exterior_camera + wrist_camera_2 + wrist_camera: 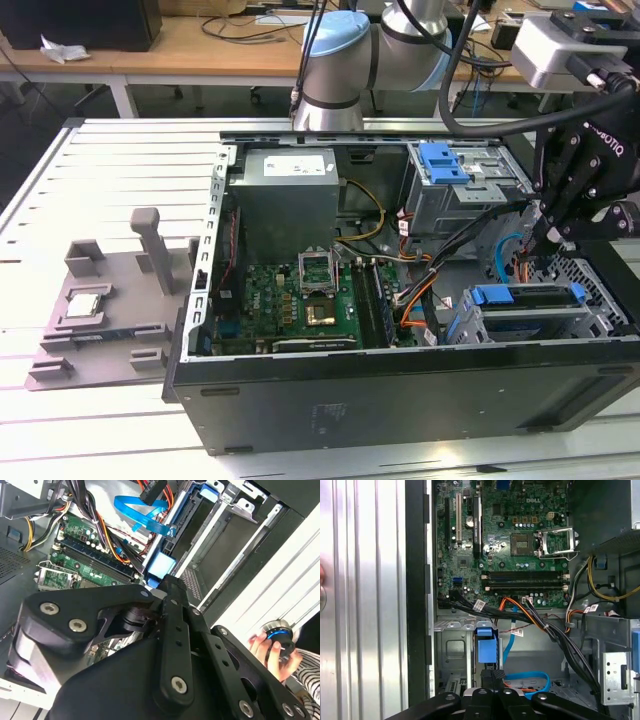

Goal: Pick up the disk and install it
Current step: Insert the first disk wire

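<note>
The disk [530, 314] stands on edge in the lower drive cage at the exterior view's right of the open computer case, its blue bracket [530, 294] along the top. My gripper [549, 244] hangs just above and behind it, pointing down into the case. In both wrist views the black fingers [492, 676] are pressed together with nothing between them. Their tips sit right at the blue bracket end [487, 649] [161, 565]; whether they touch it I cannot tell. The gripper [168, 581] body hides most of the disk's grey body there.
A blue flat cable [526, 678] and a black and orange wire bundle [540, 620] run beside the fingers. The motherboard [300, 300], power supply [285, 195] and upper cage with blue latch [445, 160] fill the case. A grey fixture [100, 310] holds a chip. A person's hand [265, 647] grips a knob.
</note>
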